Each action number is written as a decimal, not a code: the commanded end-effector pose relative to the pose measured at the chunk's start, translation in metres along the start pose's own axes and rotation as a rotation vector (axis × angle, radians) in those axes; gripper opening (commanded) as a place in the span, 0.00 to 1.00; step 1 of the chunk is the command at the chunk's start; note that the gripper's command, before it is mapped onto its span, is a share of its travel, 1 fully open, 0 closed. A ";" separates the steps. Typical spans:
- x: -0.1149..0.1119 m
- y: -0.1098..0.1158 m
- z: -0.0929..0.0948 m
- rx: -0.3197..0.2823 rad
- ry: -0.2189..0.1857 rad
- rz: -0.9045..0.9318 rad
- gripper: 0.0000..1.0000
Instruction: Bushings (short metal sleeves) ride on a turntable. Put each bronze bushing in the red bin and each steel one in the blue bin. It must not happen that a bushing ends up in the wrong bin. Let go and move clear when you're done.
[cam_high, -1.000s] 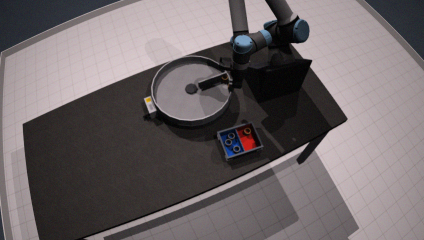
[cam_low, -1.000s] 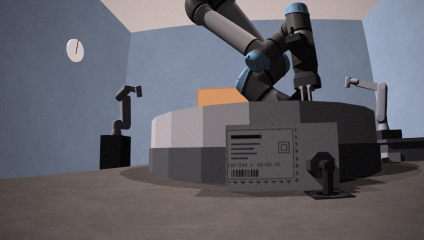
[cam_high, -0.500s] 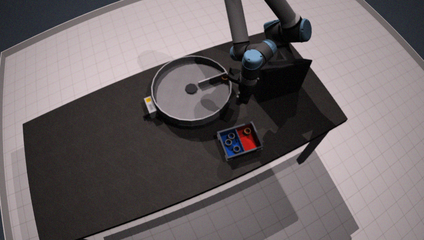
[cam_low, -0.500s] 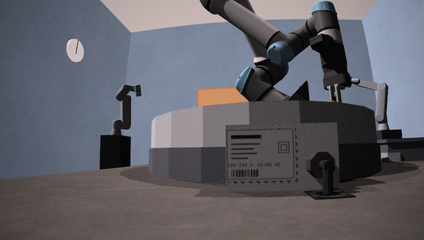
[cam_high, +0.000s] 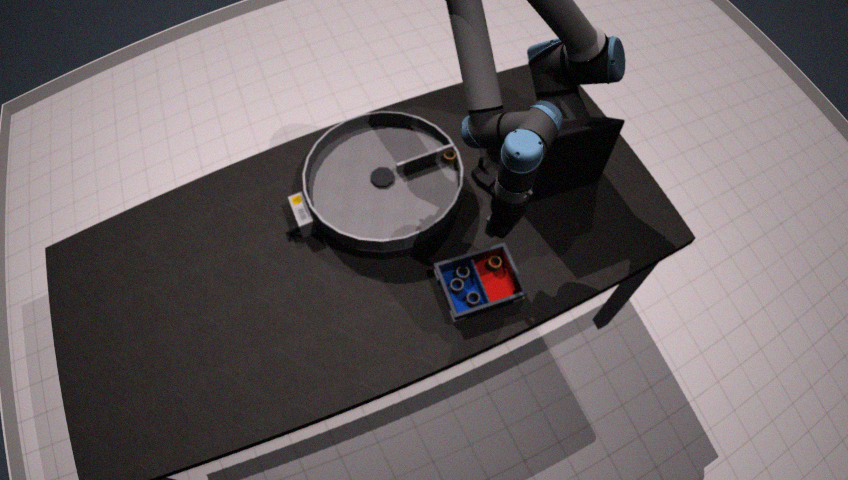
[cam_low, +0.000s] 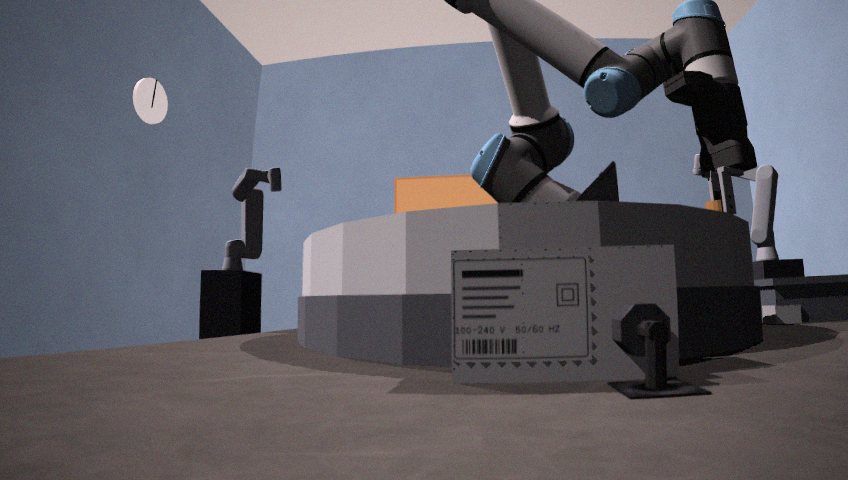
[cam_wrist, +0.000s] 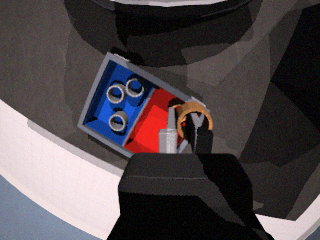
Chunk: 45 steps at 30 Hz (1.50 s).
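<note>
Claw Pinched Bronze Bushing Beside Turntable

A bronze bushing sat inside the turntable; three steel bushings lay in the blue bin, one bronze in the red bin. The claw gripped another bronze bushing.

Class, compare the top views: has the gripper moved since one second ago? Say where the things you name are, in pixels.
Yes: the gripper (cam_high: 496, 233) (cam_low: 723, 208) (cam_wrist: 181, 118) has swung away from the turntable's divider (cam_high: 425, 155), toward the bins (cam_high: 479, 308) (cam_wrist: 95, 92).
</note>
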<state>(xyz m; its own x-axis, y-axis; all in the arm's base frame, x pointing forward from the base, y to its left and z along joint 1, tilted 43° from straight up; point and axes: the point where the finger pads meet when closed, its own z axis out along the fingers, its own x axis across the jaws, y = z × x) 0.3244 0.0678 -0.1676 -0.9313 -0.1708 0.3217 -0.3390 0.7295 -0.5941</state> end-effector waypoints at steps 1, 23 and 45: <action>-0.017 0.032 0.000 0.009 0.013 0.135 0.00; -0.045 0.090 0.001 0.010 0.012 0.375 0.00; -0.044 0.088 0.041 0.009 0.012 0.375 0.00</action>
<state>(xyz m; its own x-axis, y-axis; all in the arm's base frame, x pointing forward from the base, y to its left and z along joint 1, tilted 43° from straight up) 0.3309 0.1227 -0.2529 -0.9891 0.1157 0.0909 0.0232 0.7328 -0.6801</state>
